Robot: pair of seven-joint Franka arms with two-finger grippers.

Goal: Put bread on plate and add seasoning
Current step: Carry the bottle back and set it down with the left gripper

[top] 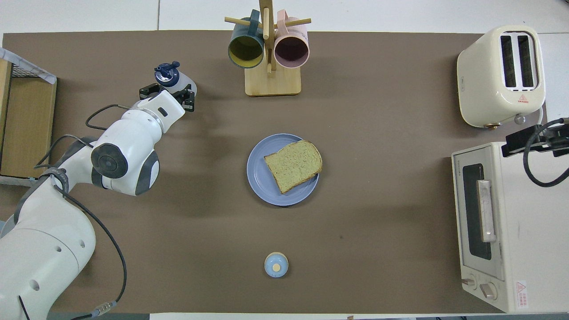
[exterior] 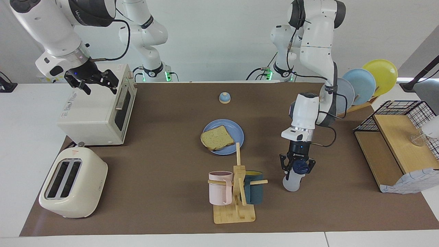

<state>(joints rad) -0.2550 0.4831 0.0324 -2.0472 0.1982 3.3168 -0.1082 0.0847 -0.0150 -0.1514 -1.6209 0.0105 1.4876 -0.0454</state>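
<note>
1. The jaws of the left gripper [exterior: 297, 167] are on either side of the seasoning [exterior: 294, 179], just below its dark cap; whether the fingers are touching it cannot be told. The jaws of the right gripper [exterior: 97, 81] are standing wide and holding nothing, and this arm is waiting over the toaster oven [exterior: 97, 109].
2. Nearest to the robots, the small bell [top: 276, 265] is standing on the brown mat.
3. Farther out, the blue plate [top: 262, 178] is lying in the middle of the table, and the bread [top: 294, 165] is lying flat on it, with one edge reaching over the rim.
4. Farthest, the seasoning is standing upright on the mat toward the left arm's end, beside the mug rack [top: 269, 66].
</note>
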